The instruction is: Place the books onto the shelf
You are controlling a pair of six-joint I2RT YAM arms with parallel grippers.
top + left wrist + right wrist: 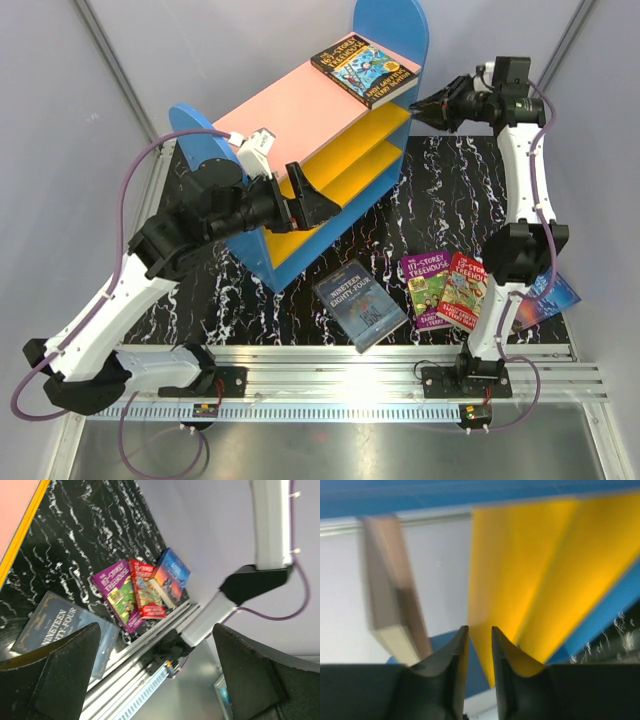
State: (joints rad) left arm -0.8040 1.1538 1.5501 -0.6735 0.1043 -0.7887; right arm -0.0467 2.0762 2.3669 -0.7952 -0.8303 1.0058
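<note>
The right gripper (416, 106), jaws slightly apart and empty, hangs beside the far right end of the blue-ended, pink-topped wooden shelf (290, 110). A teal Treehouse paperback (365, 68) lies on the top board. The left gripper (312, 196) gapes wide at the shelf's near side. A grey-blue paperback (358, 305), purple book (426, 290), red book (463, 290) and dark blue book (548, 293) lie on the black marbled table (450, 190), near right.

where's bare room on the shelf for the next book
The pink top board is bare from the teal book to the near blue end panel; both yellow boards look bare. Crowded: the overlapping books by the right arm's base.
</note>
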